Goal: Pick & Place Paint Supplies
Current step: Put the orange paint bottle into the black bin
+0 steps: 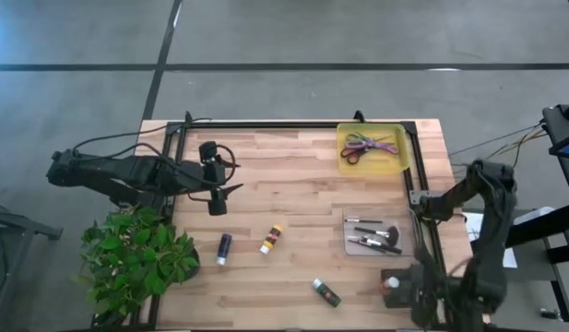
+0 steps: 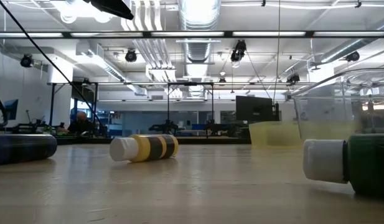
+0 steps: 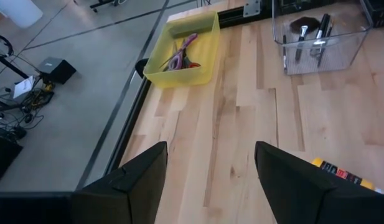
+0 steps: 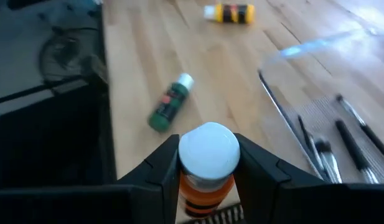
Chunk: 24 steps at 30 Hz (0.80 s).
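My right gripper [image 4: 207, 163] is at the table's near right corner [image 1: 392, 284], shut on a red-orange paint tube with a white cap [image 4: 208, 149]. A green tube [image 1: 326, 292], a yellow tube [image 1: 271, 238] and a dark purple tube [image 1: 224, 247] lie on their sides on the wood. My left gripper [image 1: 217, 203] hovers open over the table's left part, above and behind the purple tube; in its wrist view [image 3: 210, 165] the yellow tube's end [image 3: 341, 174] shows beside one finger. Dark brushes [image 1: 376, 235] lie in a clear tray. Scissors [image 1: 369, 146] lie in a yellow bin. My right gripper pinches the red-orange tube between its two fingers, one on each side of the orange body just below the white cap [image 4: 207, 185]. The cap end faces the wrist camera. The tube is lifted off the table.
The clear tray [image 1: 402, 242] sits just beyond my right gripper, and the yellow bin [image 1: 401, 155] stands at the far right corner. A leafy potted plant [image 1: 136, 256] is at the near left corner. Bare wood lies in the table's middle. A black frame [image 1: 266, 124] edges the table.
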Available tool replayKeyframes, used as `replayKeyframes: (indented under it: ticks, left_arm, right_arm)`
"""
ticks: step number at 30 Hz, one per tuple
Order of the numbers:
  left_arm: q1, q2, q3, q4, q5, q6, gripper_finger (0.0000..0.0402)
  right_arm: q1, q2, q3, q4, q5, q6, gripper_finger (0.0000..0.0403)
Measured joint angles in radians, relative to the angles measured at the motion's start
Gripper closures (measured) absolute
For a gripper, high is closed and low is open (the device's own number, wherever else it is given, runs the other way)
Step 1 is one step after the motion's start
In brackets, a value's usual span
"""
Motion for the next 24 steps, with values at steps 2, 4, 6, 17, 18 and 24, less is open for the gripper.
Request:
replayKeyframes:
  ticks: [2,4,6,17,18,24]
  left_arm:
    - [0.0,0.0,0.0,0.001,0.0,0.0,0.0154]
    - [0.0,0.0,0.0,0.008,0.0,0.001,0.0154]
    - [0.0,0.0,0.0,0.011,0.0,0.001,0.0154]
    - [0.0,0.0,0.0,0.011,0.0,0.001,0.0154]
    - [0.0,0.0,0.0,0.011,0.0,0.001,0.0154]
    - [0.0,0.0,0.0,0.011,0.0,0.004,0.0154]
  right_arm:
    - [0.022,0.067,0.049,-0.094,-0.022,0.101,0.0292]
    - [0.044,0.129,0.09,-0.191,-0.051,0.207,0.0292]
    - [0.065,0.167,0.128,-0.292,-0.063,0.317,0.0292]
    - [0.056,0.158,0.132,-0.356,-0.135,0.431,0.0292]
    - [0.048,0.152,0.126,-0.358,-0.149,0.425,0.0292]
    - [0.029,0.13,0.065,-0.353,-0.184,0.453,0.0292]
